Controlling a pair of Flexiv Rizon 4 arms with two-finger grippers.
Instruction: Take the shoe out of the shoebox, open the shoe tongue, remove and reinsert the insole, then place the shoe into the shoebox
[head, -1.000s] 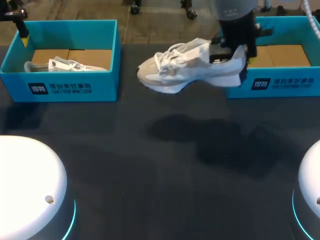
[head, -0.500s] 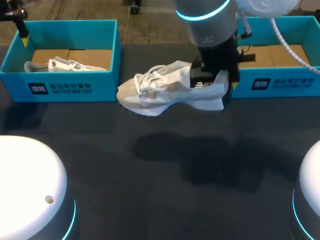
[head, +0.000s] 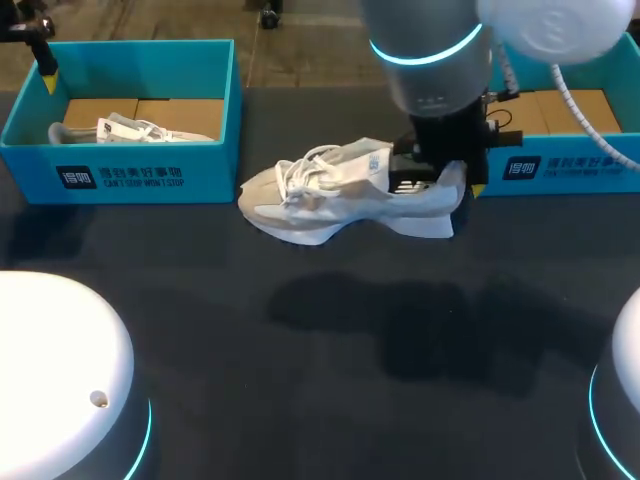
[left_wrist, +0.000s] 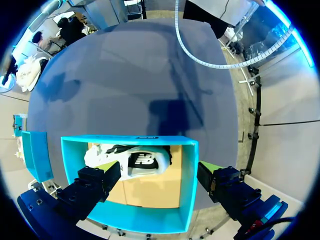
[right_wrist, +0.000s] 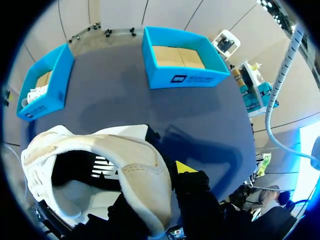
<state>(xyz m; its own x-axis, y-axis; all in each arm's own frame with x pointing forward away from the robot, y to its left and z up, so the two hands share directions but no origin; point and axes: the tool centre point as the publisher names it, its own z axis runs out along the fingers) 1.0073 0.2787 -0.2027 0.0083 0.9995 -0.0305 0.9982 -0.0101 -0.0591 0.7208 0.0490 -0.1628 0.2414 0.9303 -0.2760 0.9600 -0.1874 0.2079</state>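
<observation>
The yellow-tipped right hand (head: 452, 190) points down, clamping a white laced sneaker (head: 320, 195) at its heel; the left hand (left_wrist: 159, 179) has fingers spread wide.

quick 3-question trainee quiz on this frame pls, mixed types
1. True or false: the right tool holds the shoe by its toe.
2. The left tool is: A) shut on a shoe, B) open over the left box, C) shut, holding nothing.
3. Fill in: the second shoe lies in the ___ box.
Key: 1 false, it holds the heel; 2 B; 3 left.
</observation>
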